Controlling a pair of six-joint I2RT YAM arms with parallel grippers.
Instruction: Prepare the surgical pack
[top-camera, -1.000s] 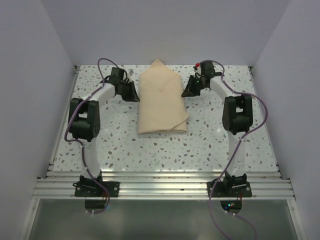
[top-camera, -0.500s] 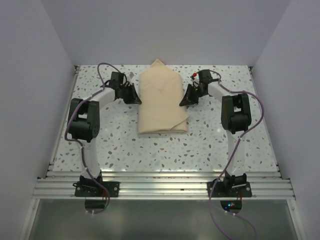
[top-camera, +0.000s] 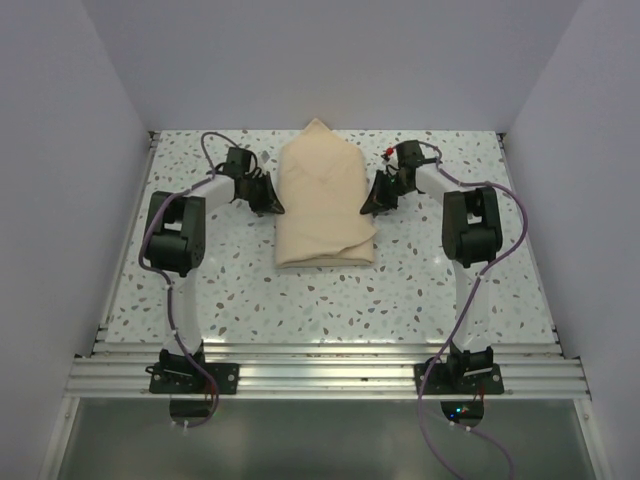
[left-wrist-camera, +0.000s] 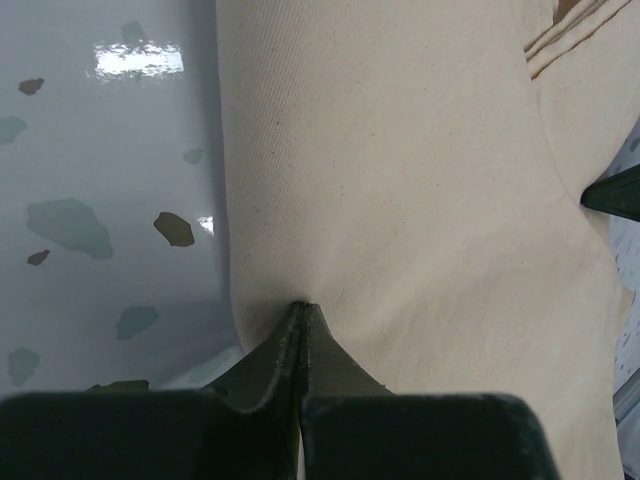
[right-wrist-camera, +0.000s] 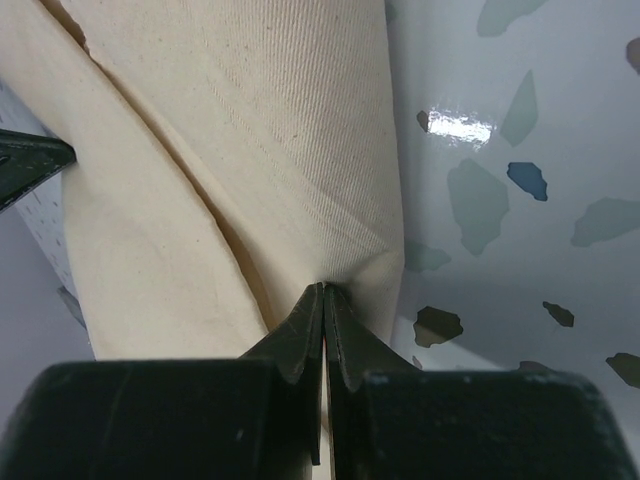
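The surgical pack is a compact tan cloth bundle lying lengthwise at the back middle of the table, its far end a point. My left gripper is shut, its tips pressed into the pack's left side; the left wrist view shows the cloth dimpled at the closed tips. My right gripper is shut, its tips against the pack's right side at a fold, as the right wrist view shows. No cloth shows between either pair of jaws.
The speckled white table is walled at the left, right and back. An aluminium rail with both arm bases runs along the near edge. Each wrist view shows the other gripper's dark tip across the pack.
Both grippers have moved inward to the pack's sides, the right one further. The pack's sides look slightly squeezed in.
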